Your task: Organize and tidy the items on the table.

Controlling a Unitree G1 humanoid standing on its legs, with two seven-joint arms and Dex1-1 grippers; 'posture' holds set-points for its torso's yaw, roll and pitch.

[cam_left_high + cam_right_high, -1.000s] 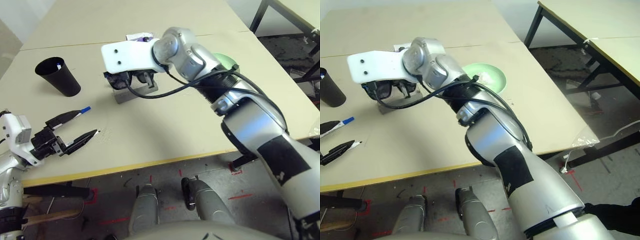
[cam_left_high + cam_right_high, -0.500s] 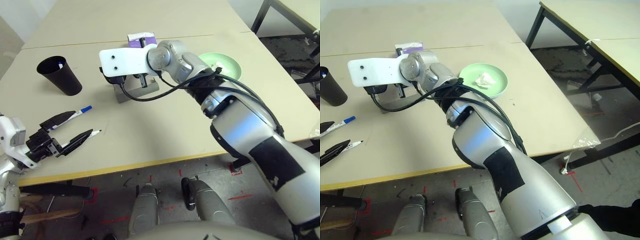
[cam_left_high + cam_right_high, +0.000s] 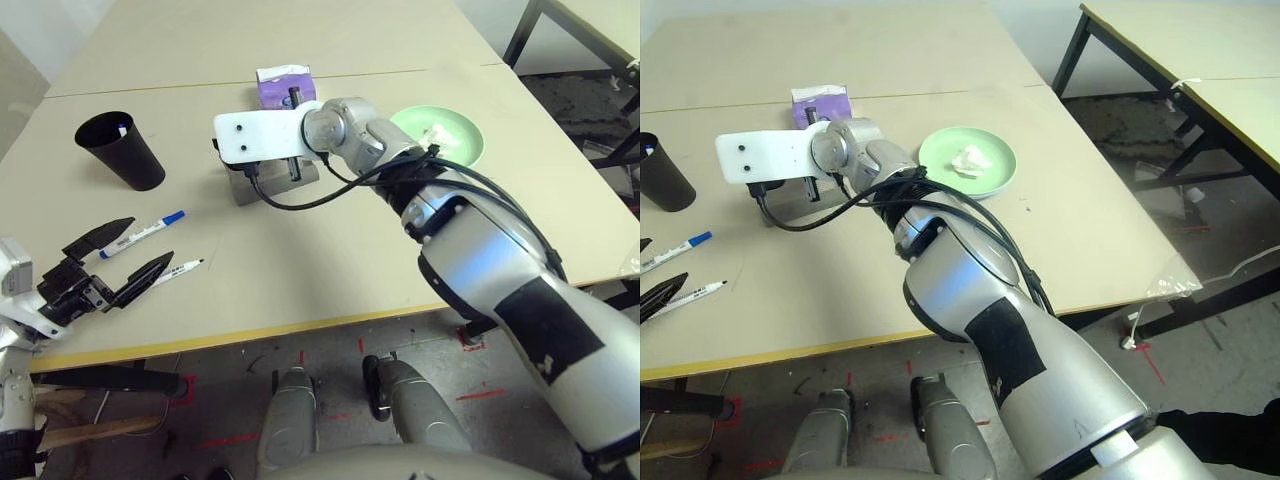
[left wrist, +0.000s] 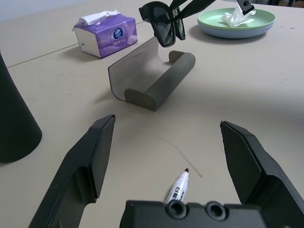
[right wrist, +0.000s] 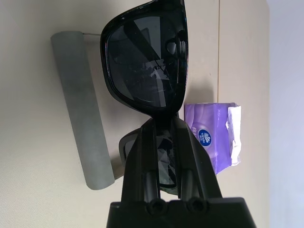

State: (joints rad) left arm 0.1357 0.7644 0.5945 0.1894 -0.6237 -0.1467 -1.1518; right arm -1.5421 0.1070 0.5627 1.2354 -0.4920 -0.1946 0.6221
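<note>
Sunglasses (image 5: 147, 61) pinched at the bridge between the closed fingers of the right gripper (image 5: 164, 142), hanging just above the open grey glasses case (image 4: 152, 76), not yet touching it. Judged to be the step of stowing the sunglasses in that case. Next move, by this reading: lower them into the case's trough, lined up lengthwise with it, clear of the raised flap, then release.

Left gripper (image 4: 166, 156) open wide near the table's (image 3: 330, 270) front edge, holding nothing, with the uncapped marker (image 4: 176, 190) lying between its fingers and the blue-capped marker (image 3: 145, 230) just beside. Black cup (image 3: 120, 150) upright farther back. Purple tissue box (image 3: 285, 85) behind the case. Crumpled tissue (image 3: 968, 160) resting in the green plate (image 3: 995, 175). Markers likely bound for the cup afterwards, though that is only a guess.
</note>
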